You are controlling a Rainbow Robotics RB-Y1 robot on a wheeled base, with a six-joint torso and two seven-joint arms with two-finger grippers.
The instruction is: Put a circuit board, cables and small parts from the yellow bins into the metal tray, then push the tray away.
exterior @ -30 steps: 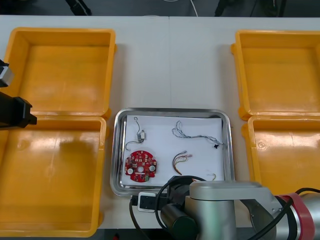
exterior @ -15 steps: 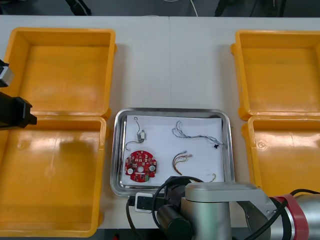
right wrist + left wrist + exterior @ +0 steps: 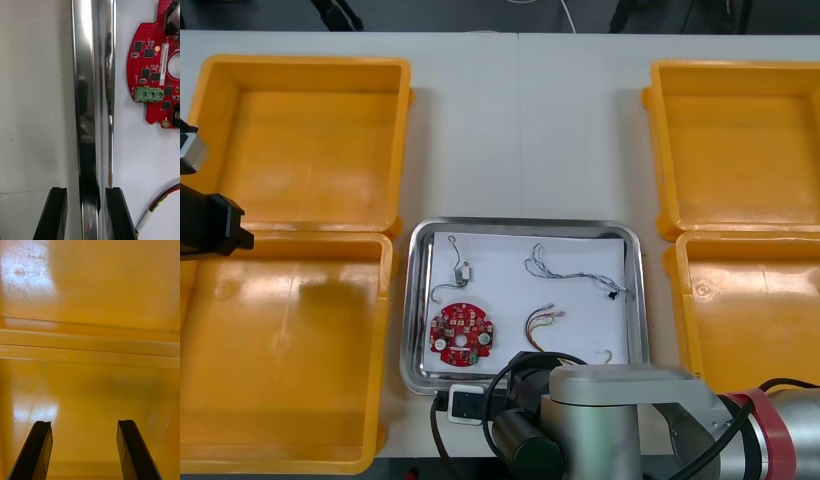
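Two black fingers of the right gripper (image 3: 84, 191) are the nearest thing to me, down at the near edge of the light table (image 3: 520, 130). They are partly open across the near rim of the shiny rectangular metal tray (image 3: 520, 222): one finger stands outside over the tabletop, the other inside over the tray's white paper lining (image 3: 500, 295), and the rolled steel rim lies between them. The bulky grey right arm (image 3: 620, 405) hangs over that spot and covers part of the near rim from above. Just beyond the inner finger a red and yellow cable (image 3: 542, 322) lies curled on the lining. Beside it, toward the robot's left, the round red circuit board (image 3: 462, 334) lies flat close to the near rim, with a small green terminal block (image 3: 150, 93) on its face. Farther in, a thin dark cable (image 3: 464, 269) carrying a small pale block runs toward the tray's far left corner. A twisted blue and white cable (image 3: 580, 274) trails across the far right part of the lining. The tray stands between the near left yellow plastic bin (image 3: 280, 350) and the near right yellow plastic bin (image 3: 750, 310). Behind those come the far left yellow plastic bin (image 3: 310, 140) and the far right yellow plastic bin (image 3: 735, 140). The left gripper (image 3: 225, 225) hovers at the robot's left edge, over the wall where the two left bins meet. Its fingers are spread wide, with just glossy bin floor beneath them.
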